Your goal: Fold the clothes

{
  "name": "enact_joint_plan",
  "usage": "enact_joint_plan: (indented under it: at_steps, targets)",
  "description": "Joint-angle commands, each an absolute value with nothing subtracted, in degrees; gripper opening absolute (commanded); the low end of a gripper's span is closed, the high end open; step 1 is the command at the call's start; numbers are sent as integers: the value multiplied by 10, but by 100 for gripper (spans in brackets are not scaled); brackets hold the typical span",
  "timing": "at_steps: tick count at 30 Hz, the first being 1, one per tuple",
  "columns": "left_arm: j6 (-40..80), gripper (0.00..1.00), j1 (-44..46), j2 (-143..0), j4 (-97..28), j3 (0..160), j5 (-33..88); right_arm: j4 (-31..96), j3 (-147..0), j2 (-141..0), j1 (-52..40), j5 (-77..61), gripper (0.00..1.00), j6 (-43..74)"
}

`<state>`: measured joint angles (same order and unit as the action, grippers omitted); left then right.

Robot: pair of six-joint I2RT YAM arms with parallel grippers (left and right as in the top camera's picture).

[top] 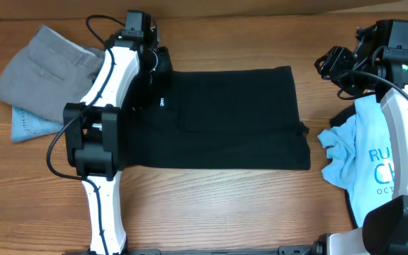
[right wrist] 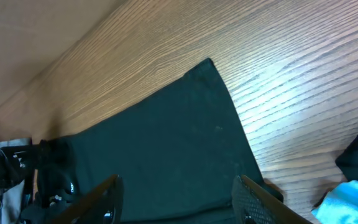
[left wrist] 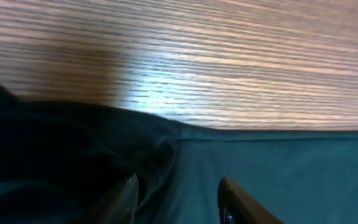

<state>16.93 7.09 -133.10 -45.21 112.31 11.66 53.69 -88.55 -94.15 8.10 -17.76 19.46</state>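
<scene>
The black T-shirt (top: 225,117) lies flat in the middle of the table, folded into a rough rectangle, a small white logo (top: 159,102) near its left edge. My left gripper (top: 156,62) is low over the shirt's back left corner; in the left wrist view its fingers (left wrist: 178,190) are open over bunched black cloth (left wrist: 73,155). My right gripper (top: 331,65) is raised off the shirt's back right corner and open; its wrist view shows the fingers (right wrist: 176,193) spread above the black shirt (right wrist: 160,137).
Grey trousers (top: 41,71) lie on a light blue cloth (top: 30,126) at the back left. A light blue T-shirt (top: 370,159) with printed lettering lies at the right under the right arm, a dark garment (top: 342,117) beside it. Bare wood runs along the front.
</scene>
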Motion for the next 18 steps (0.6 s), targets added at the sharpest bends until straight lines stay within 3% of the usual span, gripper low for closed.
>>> enact_joint_plan:
  at_steps: [1,9,18]
  targets:
    - [132,42,74,-1339,-459,1126,73,540,-893,-943,80,-169,59,195]
    - [111,47,76,-1347,-463,1126,56,544,-893,-943,80,-158,58,195]
    - [103,33,81,-1367,-445,1126,76,549,-893,-943,80,-159,58,195]
